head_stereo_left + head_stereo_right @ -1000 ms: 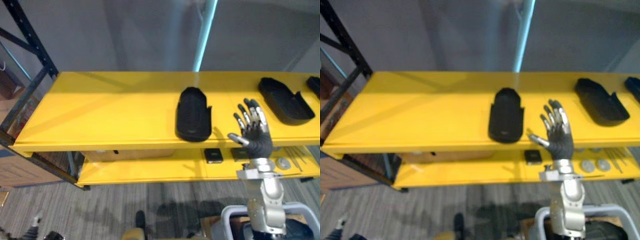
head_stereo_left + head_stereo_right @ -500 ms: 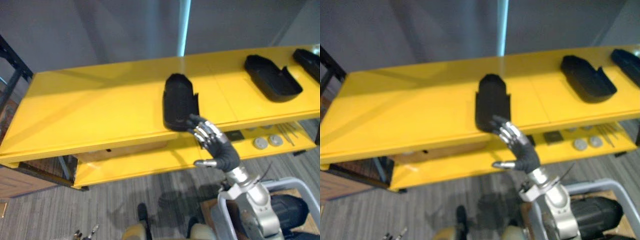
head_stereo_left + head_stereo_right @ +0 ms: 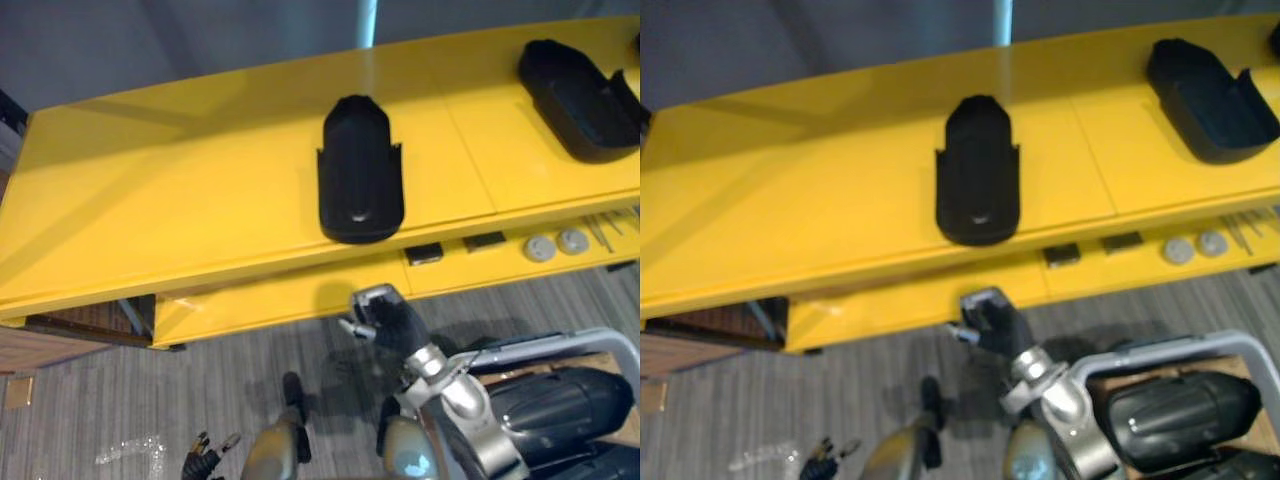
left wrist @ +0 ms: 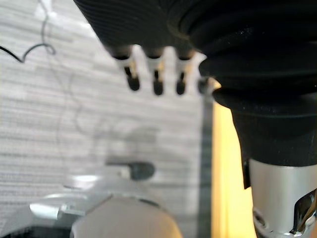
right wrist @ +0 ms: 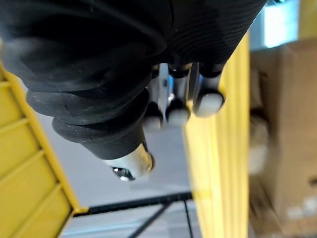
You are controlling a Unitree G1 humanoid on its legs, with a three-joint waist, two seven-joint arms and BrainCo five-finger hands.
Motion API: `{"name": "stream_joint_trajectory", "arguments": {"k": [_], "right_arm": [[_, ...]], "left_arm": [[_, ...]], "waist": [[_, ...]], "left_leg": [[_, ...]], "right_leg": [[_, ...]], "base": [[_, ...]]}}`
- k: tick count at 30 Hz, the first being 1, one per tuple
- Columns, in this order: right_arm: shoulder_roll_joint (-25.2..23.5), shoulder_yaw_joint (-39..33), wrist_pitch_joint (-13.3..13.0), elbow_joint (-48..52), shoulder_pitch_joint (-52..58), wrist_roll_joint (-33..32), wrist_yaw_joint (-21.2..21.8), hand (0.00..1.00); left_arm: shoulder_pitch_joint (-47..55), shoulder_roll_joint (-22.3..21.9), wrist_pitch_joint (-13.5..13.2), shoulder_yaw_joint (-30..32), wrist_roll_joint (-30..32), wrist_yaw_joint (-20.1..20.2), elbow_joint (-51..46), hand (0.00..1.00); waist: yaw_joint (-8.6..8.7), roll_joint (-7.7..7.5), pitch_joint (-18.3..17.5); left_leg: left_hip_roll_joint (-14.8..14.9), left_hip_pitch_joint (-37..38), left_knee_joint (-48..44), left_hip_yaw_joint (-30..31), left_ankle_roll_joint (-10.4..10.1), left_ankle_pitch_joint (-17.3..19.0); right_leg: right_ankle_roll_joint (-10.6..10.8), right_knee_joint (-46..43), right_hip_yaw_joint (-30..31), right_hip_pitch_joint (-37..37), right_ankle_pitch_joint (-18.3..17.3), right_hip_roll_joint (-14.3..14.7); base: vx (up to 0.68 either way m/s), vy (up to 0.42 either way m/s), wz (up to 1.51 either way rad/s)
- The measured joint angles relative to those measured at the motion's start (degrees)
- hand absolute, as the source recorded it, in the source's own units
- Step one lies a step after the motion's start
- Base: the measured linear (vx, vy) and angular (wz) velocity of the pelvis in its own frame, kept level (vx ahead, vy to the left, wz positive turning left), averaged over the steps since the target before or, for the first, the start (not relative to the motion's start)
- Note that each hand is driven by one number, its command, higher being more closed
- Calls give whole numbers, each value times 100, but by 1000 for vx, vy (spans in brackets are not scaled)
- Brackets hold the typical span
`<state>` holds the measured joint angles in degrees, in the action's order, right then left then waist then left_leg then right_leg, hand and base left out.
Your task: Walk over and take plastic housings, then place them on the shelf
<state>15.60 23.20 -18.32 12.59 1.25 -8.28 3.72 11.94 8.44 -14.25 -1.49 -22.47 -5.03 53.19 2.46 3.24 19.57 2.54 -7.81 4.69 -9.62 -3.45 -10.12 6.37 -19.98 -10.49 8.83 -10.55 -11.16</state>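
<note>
Top board of the yellow shelf (image 3: 200,200): 3 black plastic housings counted.
- centre housing (image 3: 360,170): mid-board, long axis front-to-back. Narrower rounded end points to the back edge, wider end sits right at the front edge. Lying flat, nothing touching it.
- second housing (image 3: 580,85): toward the right end, hollow side up, long axis diagonal across the board. Well apart from the centre one.
- third housing (image 3: 636,40): at the far right, cut off by the frame, so I can't tell its orientation.

Lower board (image 3: 260,300), right half, along the front:
- 2 small black blocks (image 3: 424,254)
- 2 round grey discs (image 3: 540,248)
- a few thin rods (image 3: 605,230), count unclear

A pale upright post (image 3: 367,20) stands behind the back edge.

Right hand (image 3: 388,320): in front of and below the top board's front edge, near the lower board and over the grey carpet floor (image 3: 100,400). Fingers loosely bent, holding nothing, clear of the centre housing. Nothing lies between the hand and the shelf.

Left hand (image 4: 138,25): hanging low over the carpet, fingers relaxed and apart, empty.
</note>
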Motion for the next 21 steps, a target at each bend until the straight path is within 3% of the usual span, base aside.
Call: {"name": "stream_joint_trajectory", "arguments": {"k": [5,14,21], "right_arm": [[-49,191,46,-127,-402,387,-727,100],[-85,131,450,-667,-863,489,-1288,100],[-218,-416,483,-1480,-1315,691,-1722,100]], "left_arm": [[-79,5,-21,-162,8,-40,197,0],[-76,-1,-15,-193,63,-41,212,0],[-71,-59,-12,-194,169,-55,204,0]], "waist": [[-12,65,86],[-20,95,101],[-74,223,100]], "left_leg": [[-39,25,0,55,-1,1],[-48,159,0,96,13,-6],[-58,214,-1,222,-7,6]], "right_leg": [[2,-128,-45,-4,-96,-62],[8,-133,-93,-160,-126,-75],[33,-20,-249,-357,-120,-83]], "base": [[0,-11,6],[6,-6,1],[2,-6,9]]}}
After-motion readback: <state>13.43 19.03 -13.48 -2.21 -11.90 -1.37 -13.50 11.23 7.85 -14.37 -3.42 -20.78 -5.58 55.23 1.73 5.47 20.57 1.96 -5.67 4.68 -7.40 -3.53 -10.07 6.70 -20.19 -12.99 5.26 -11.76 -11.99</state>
